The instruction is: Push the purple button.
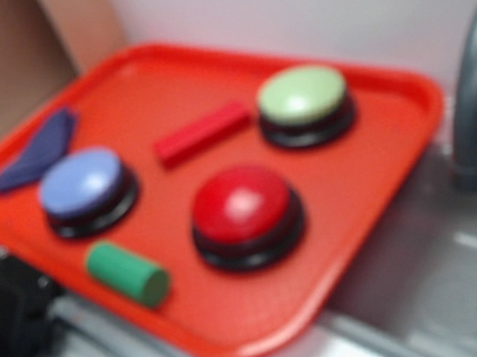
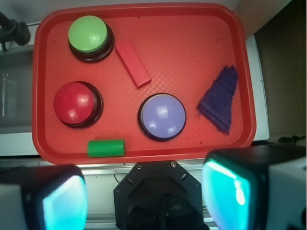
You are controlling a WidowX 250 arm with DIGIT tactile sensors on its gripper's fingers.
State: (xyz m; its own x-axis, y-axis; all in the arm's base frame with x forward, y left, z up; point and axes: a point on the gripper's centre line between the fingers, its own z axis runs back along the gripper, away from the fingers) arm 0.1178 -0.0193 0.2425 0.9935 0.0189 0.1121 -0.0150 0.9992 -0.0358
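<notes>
purple button (image 2: 162,116) — beyond pincer (image 2: 144,194)

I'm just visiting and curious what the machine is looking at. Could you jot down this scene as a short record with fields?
surface: red tray
target: purple button, near the tray's middle, untouched
other buttons: green button; red button
loose items: red block; green cylinder lying on its side; dark purple rag beside the purple button
gripper: above the tray's edge, jaws wide apart, holding nothing
beside tray: grey sink with faucet
</notes>
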